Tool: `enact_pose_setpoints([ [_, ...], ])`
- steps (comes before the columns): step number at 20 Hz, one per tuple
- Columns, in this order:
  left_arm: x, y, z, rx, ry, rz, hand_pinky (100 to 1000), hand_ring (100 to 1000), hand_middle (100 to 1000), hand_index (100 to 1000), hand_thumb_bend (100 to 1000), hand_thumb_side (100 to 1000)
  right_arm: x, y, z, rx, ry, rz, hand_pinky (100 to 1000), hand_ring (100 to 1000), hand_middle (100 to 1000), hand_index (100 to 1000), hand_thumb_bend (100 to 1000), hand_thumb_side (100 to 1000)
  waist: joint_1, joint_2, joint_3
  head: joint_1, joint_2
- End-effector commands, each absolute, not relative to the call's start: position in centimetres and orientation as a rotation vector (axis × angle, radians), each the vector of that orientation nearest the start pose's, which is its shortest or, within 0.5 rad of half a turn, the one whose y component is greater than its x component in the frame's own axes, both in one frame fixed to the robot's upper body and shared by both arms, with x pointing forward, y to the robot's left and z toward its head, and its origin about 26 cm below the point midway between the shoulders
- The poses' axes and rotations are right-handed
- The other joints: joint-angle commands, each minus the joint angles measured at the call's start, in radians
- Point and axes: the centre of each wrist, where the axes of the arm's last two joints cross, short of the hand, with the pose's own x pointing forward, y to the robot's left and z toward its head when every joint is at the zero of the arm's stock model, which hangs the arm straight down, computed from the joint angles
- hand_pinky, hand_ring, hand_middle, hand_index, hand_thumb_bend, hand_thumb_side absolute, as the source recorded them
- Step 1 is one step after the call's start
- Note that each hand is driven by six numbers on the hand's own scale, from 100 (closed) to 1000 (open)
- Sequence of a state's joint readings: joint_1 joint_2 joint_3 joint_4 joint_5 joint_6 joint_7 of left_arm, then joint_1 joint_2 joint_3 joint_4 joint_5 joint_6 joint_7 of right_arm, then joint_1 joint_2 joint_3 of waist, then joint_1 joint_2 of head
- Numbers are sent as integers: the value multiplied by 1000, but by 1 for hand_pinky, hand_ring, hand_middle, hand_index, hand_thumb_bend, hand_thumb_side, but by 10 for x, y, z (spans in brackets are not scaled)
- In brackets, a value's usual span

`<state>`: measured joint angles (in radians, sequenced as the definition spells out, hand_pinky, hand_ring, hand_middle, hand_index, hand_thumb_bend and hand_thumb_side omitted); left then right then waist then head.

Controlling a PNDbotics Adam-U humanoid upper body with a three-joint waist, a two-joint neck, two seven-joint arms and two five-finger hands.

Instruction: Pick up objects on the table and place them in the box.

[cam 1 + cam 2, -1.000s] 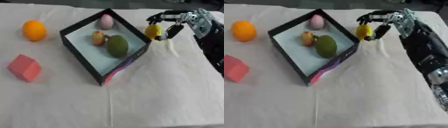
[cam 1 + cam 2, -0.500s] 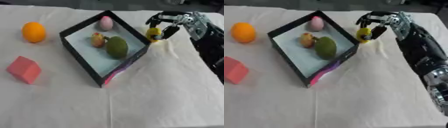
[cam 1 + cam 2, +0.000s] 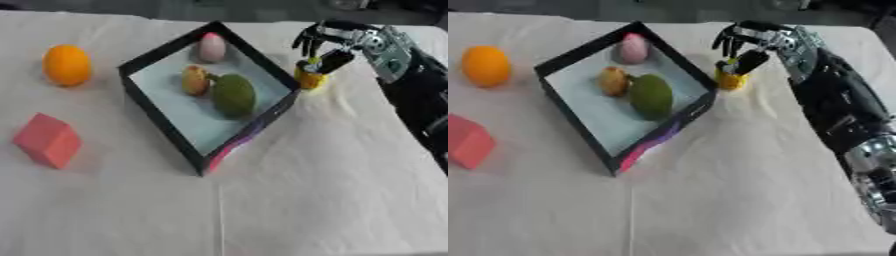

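Note:
A black-walled box (image 3: 159, 120) with a pale floor lies askew mid-table. Inside it are a pink egg shape (image 3: 211, 47), a small tan-and-red fruit (image 3: 194, 80) and a green mango-like fruit (image 3: 234, 94). Just outside the box's right corner stands a small yellow object (image 3: 309, 79). My right hand (image 3: 331, 44) hangs over it, fingers curled down above it; the thumb lies over its top. An orange (image 3: 67, 65) and a pink cube (image 3: 47, 140) lie left of the box. My left hand is out of view.
A white cloth (image 3: 306, 190) covers the table, with a crease running toward the front. My right forearm (image 3: 833, 105) stretches along the right side. Dark shapes stand beyond the table's far edge.
My right hand has partly closed over the yellow object. The whole picture has shifted slightly, so the camera moved.

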<state>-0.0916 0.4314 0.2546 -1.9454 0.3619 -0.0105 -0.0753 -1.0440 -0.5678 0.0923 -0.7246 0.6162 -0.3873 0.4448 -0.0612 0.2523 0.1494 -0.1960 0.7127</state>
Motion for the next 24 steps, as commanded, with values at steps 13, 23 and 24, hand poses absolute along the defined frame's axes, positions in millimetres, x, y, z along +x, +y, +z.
enact_pose_setpoints([
  [13, 270, 362, 176, 96, -2124, -155, 930, 840, 771, 846, 100, 717, 478, -355, 284, -805, -1473, 1559, 955, 872, 837, 957, 453, 367, 20, -12, -7, -5, -10],
  [23, 269, 363, 175, 97, -2122, -167, 932, 841, 772, 846, 100, 716, 478, -367, 278, -864, -1360, 1654, 956, 886, 847, 959, 450, 409, 23, -13, -15, 1, -15],
  [24, 269, 363, 175, 96, -2122, -167, 932, 841, 773, 846, 100, 714, 479, -367, 277, -871, -1357, 1655, 958, 888, 850, 968, 449, 399, 24, -13, -15, 1, -16],
])
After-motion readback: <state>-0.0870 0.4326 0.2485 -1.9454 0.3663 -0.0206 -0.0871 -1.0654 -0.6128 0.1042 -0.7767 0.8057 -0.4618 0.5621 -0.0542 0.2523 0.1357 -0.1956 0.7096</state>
